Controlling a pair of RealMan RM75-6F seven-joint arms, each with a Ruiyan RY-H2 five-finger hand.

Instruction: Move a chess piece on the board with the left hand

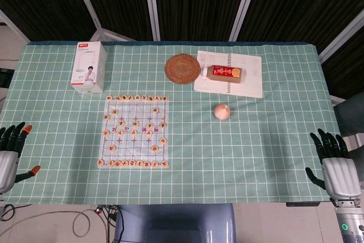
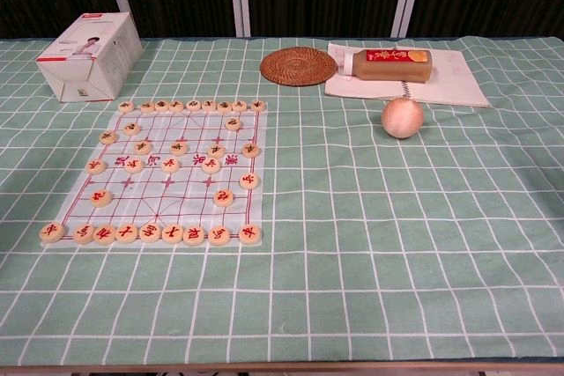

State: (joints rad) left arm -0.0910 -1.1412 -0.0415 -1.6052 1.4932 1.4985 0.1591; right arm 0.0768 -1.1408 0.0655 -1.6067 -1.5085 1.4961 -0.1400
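- Left hand (image 1: 10,155): at 8 o'clock of the head view, over the worktop's left edge. Fingers spread, holding nothing, orange tips on some fingers. Not touching the board. The chest view does not show it.
- White box (image 1: 89,66): at 10 o'clock, upright on the worktop (image 1: 267,157), which has a green cloth with a white grid. Red logo on top and a photo of a person on the front; the text is too small to read.
- Chess board (image 1: 135,131): left of centre, at 6 o'clock from the box, lying flat. Red grid lines. The red characters printed across the middle are not legible.
- Chess pieces (image 2: 150,233): round pale discs with red or dark characters. There is a full row along the near edge and a full row along the far edge, with the rest scattered between. All are on the board, none in a hand.
- Woven coaster (image 1: 182,68): at 12 o'clock, round, brown, just left of the notebook.
- Spiral notebook (image 1: 249,81): at 1 o'clock, open, pages blank.
- Drink bottle (image 1: 226,72): lying on its side on the notebook. Red label with an orange graphic; the writing is unreadable.
- Pale ball (image 1: 222,111): at 6 o'clock from the notebook, alone on the cloth.
- Right hand (image 1: 335,163): at 4 o'clock, over the right edge. Dark fingers spread, empty.
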